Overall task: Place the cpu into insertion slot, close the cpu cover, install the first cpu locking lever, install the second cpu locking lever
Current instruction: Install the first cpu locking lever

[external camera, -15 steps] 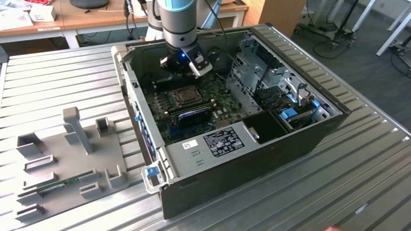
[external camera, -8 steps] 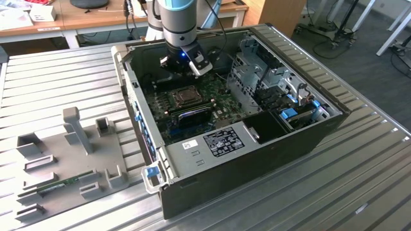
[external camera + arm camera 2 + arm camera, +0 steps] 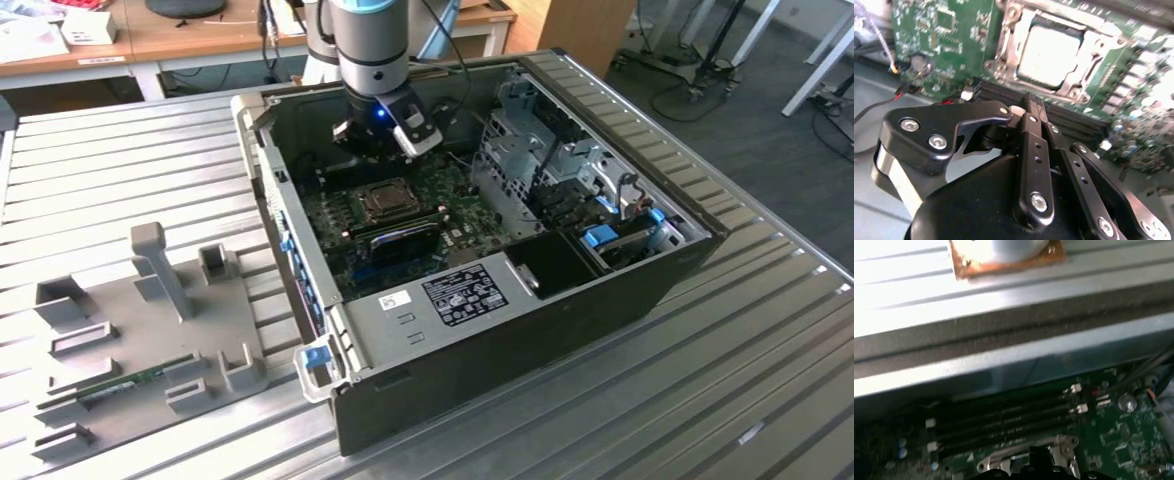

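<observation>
The cpu, with its dull grey top, lies in the insertion slot on the green motherboard inside the open computer case. The silvery cpu cover lies flat around the chip, which shows through its window. My gripper hovers a little above the board, beside the socket and over the long black memory slots, with its fingers pressed together and nothing between them. In the exterior view the gripper hangs over the board's far part, just behind the socket. I cannot make out how the locking levers stand.
The long black memory slots run beside the socket. The case wall and the drive cage hem in the board. A grey fixture tray with a memory stick lies on the slatted metal table at the exterior view's left.
</observation>
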You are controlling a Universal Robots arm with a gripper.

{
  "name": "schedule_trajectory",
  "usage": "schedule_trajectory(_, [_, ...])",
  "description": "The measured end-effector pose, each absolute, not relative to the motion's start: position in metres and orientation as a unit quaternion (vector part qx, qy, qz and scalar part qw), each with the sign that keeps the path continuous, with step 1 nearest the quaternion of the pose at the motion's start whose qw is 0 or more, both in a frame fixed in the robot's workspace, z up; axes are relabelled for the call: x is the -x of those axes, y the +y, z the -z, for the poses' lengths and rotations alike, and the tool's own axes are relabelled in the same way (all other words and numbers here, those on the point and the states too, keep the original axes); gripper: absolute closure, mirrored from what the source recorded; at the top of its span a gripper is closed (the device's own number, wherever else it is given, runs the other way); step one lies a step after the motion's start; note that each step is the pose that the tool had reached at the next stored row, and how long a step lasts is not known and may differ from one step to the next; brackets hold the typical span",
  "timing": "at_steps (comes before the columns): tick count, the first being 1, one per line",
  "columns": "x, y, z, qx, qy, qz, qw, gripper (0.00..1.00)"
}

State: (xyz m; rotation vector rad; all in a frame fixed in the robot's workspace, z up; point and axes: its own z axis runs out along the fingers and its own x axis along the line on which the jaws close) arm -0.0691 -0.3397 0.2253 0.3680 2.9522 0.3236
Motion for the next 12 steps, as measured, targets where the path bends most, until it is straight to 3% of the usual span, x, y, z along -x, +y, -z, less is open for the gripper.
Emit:
schedule_trajectory(6, [0.0691, -0.3397, -0.2252, -0.116, 0.991, -0.056, 0.043, 0.89])
schedule_trajectory(9, [0.0681, -0.3397, -0.2248, -0.111, 0.992, -0.048, 0.027, 0.89])
schedule_trajectory(12, [0.0671, -0.3397, -0.2239, -0.101, 0.994, -0.047, 0.019, 0.89])
